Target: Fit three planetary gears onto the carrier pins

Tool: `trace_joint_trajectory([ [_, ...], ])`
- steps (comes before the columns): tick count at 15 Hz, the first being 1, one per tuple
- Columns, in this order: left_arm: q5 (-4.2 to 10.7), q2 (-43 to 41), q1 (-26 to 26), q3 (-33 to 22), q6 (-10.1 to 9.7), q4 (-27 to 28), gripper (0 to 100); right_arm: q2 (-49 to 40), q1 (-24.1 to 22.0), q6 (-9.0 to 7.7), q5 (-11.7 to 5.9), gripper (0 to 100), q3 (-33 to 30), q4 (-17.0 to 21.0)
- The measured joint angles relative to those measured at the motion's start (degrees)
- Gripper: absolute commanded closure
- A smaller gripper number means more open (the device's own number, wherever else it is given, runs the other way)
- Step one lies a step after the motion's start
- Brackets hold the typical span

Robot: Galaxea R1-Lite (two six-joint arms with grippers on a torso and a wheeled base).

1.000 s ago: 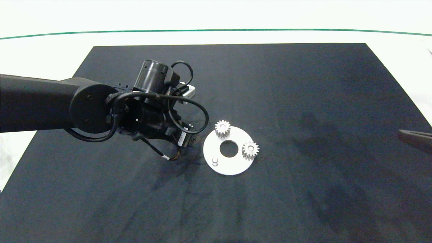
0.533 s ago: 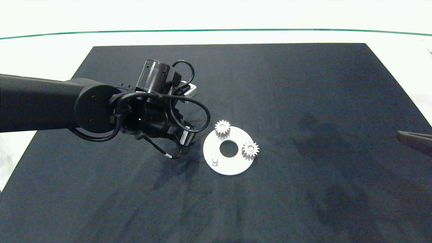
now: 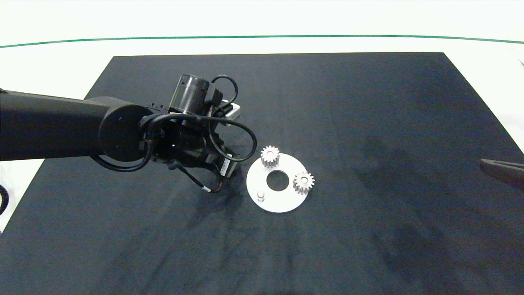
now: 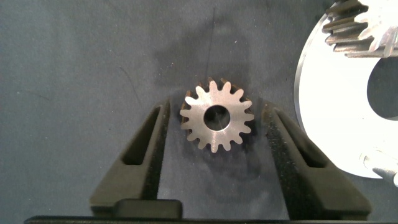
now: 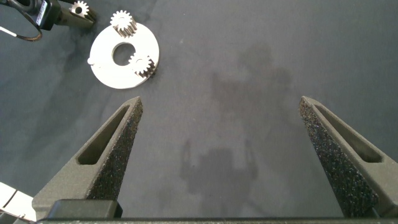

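Gears: two [image 3: 269, 155] [image 3: 303, 182] sit on pins of the white disc [image 3: 282, 203], and one pin [image 3: 260, 196] is bare. A third gear [image 4: 216, 123] lies flat on the dark surface [image 3: 368, 123] beside the disc — between the left gripper's [image 4: 216, 134] open jaws, not touched. The right gripper [image 5: 230, 149] waits far off, jaws wide, holding nothing.

— What do you see on the dark mat [image 5: 249, 81]?

— A white round disc [image 5: 102, 65] with a big hole in the middle. Two little gears sit on it, one [image 5: 124, 24] on the far side and one [image 5: 143, 65] on the right side.

— Any more gears?

— Yes, a third gear [image 5: 79, 9] lies flat on the mat, just beside the disc. The other arm's dark tip [image 5: 46, 14] is right next to it.

— And the right gripper [image 5: 224, 155]?

— Its two grey fingers [image 5: 112, 149] are spread wide apart, with nothing between them, well away from the disc.
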Motion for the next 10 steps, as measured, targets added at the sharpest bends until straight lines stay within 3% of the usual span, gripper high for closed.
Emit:
trace_joint_trajectory([
  [10, 0.04, 0.1, -0.3, 0.5, -0.27, 0.1, 67, -0.2, 0.0, 0.0, 0.52, 0, 0.1, 0.0],
])
